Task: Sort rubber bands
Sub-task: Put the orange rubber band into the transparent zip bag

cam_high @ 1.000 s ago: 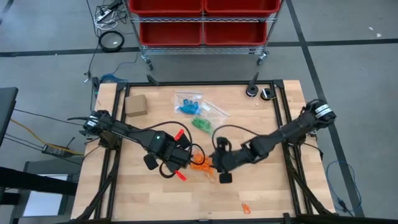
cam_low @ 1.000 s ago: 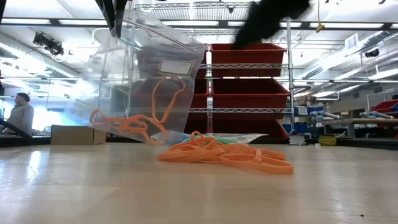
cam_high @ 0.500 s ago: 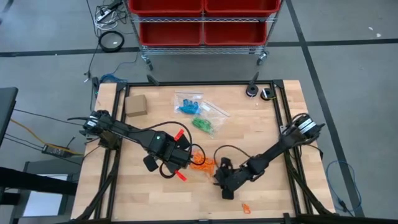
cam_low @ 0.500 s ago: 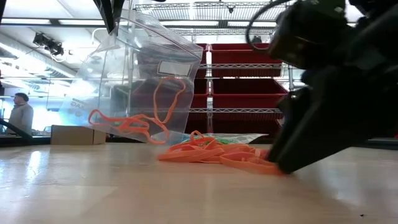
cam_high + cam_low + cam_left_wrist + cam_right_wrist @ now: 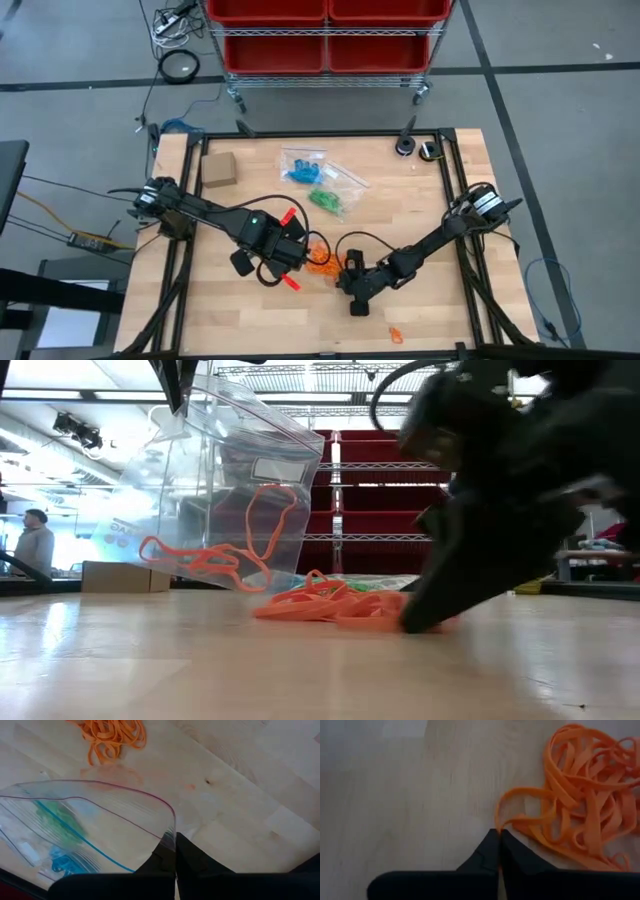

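A: Any writing you can read?

B: None that I can make out. The clear zip bag [image 5: 225, 490] carries a pale label patch, but whatever is on it is too faint to read.

A: What is in that bag?

B: A few orange rubber bands [image 5: 215, 555] hang in its lower part. The left gripper [image 5: 175, 851] has its fingers pressed together on the bag's rim, and the bag hangs above the table [image 5: 430, 210], mouth open, just beside the orange pile.

A: And the pile itself?

B: The orange pile [image 5: 585, 810] [image 5: 322, 258] lies loose on the wood near the table's middle, right next to the hanging bag. In the overhead view it sits between the two grippers.

A: What is the right gripper doing?

B: The right gripper [image 5: 499, 834] is down at the table on the side of the pile away from the bag. Its fingers are closed tight and pinch one strand at the pile's edge.

A: Other containers?

B: Farther from the pile, toward the red bins [image 5: 325, 30], lie two more clear bags, one with blue bands [image 5: 300, 172] and one with green bands [image 5: 325, 199]. A small cardboard box [image 5: 218, 168] sits by the table's left rail. One stray orange band [image 5: 396, 334] lies alone near the table's front edge.
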Controlling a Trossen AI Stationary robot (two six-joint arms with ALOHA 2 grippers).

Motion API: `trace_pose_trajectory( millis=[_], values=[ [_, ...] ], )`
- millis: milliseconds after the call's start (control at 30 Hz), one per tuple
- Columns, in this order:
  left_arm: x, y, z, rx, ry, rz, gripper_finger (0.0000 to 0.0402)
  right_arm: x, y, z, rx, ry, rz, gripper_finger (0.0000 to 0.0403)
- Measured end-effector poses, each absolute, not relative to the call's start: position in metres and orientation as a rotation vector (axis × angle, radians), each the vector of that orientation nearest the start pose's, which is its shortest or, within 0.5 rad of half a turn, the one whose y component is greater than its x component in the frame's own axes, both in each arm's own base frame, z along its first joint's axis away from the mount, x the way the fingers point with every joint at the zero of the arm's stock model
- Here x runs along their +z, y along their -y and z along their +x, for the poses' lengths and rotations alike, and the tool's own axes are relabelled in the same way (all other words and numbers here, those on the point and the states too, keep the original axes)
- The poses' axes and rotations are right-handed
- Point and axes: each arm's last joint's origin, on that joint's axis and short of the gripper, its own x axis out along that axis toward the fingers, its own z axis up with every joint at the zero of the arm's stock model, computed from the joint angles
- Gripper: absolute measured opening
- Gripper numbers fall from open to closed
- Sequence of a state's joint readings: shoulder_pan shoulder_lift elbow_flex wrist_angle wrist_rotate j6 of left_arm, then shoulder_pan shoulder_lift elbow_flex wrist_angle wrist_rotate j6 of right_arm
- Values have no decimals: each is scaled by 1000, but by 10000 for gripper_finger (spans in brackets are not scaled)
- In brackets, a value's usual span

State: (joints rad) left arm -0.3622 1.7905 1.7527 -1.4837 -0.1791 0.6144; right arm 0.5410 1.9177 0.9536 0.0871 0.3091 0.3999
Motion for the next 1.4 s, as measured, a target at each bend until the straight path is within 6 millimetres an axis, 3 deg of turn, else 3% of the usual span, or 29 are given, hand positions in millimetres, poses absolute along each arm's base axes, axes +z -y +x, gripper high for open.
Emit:
trace_pose_trajectory(
  millis=[400,633,800,1033,1167,1400],
  values=[
    [316,112,310,-609,-1401,906,0,211,-166,293,7,-544,-95,0],
    [316,112,310,-609,-1395,907,0,242,-139,299,-75,-414,-183,0],
    [316,112,310,-612,-1395,910,0,250,-111,313,-106,-358,-211,0],
    [316,112,310,-615,-1393,913,0,260,-74,340,-20,-330,-173,0],
    [316,112,310,-616,-1395,915,0,260,-67,360,83,-352,-147,0],
    [316,112,310,-631,-1396,929,0,240,-69,389,137,-521,-152,0]
  ],
)
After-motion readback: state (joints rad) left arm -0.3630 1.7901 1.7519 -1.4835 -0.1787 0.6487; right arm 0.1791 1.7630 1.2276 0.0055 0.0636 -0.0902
